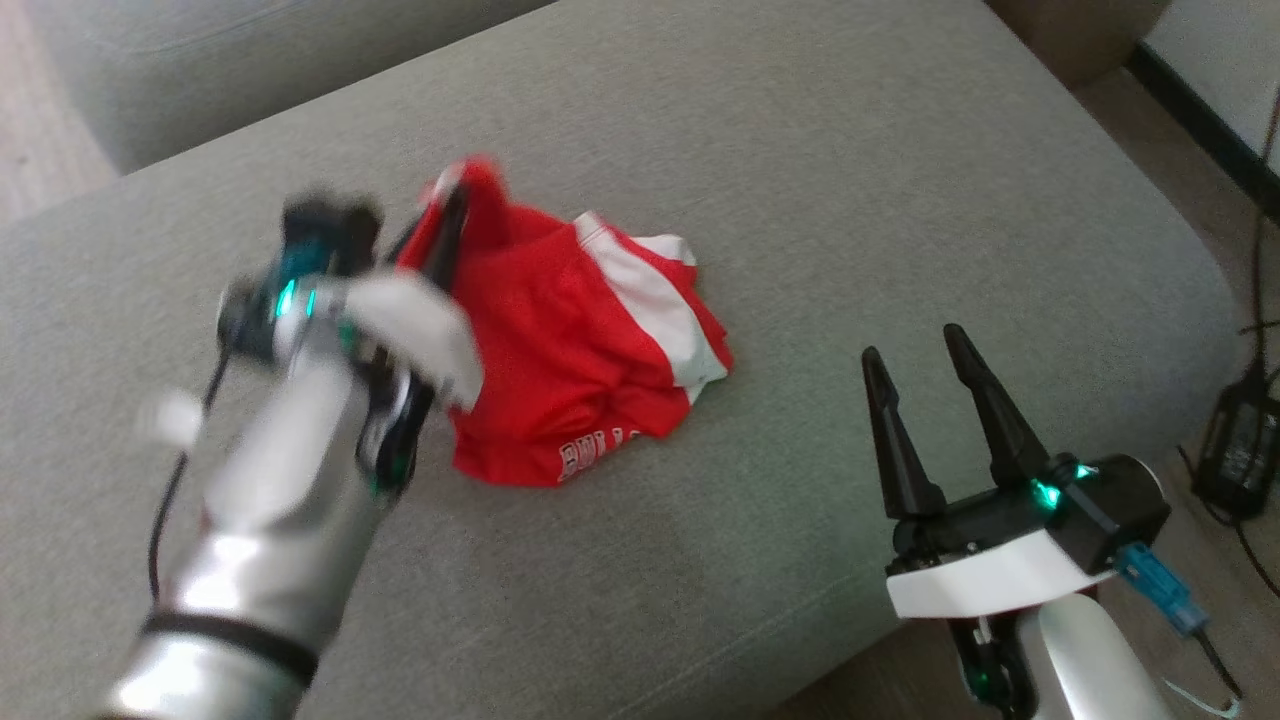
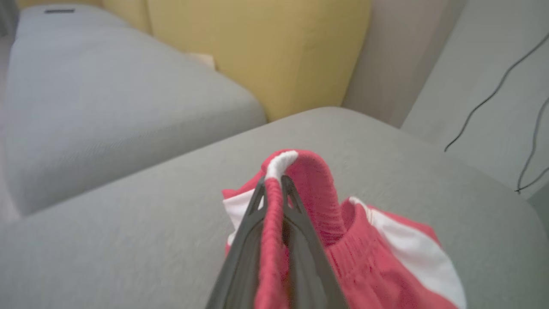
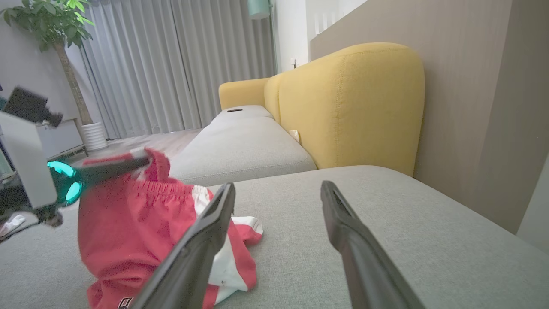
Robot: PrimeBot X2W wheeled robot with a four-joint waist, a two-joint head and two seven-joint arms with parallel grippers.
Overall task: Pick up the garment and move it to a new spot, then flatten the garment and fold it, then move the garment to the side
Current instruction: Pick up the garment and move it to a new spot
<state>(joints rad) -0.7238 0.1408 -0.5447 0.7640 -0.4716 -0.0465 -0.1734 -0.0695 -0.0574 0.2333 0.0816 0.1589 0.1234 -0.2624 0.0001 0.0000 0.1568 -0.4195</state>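
The garment (image 1: 570, 350) is a pair of red shorts with white side stripes and white lettering, crumpled on the grey cushion (image 1: 800, 150). My left gripper (image 1: 455, 205) is shut on its elastic waistband and holds that edge up off the cushion; in the left wrist view the red band (image 2: 274, 189) runs between the two dark fingers. In the right wrist view the lifted shorts (image 3: 128, 214) hang from the left gripper (image 3: 141, 161) at the left. My right gripper (image 1: 912, 345) stands open to the right of the shorts, apart from them, nothing between its fingers (image 3: 343, 223).
A second grey cushion (image 3: 240, 146) and a yellow sofa back (image 3: 351, 103) lie beyond. The cushion's rounded right edge drops to the floor, where a black power adapter (image 1: 1240, 450) and cables lie. A potted plant (image 3: 55, 30) and curtains stand far off.
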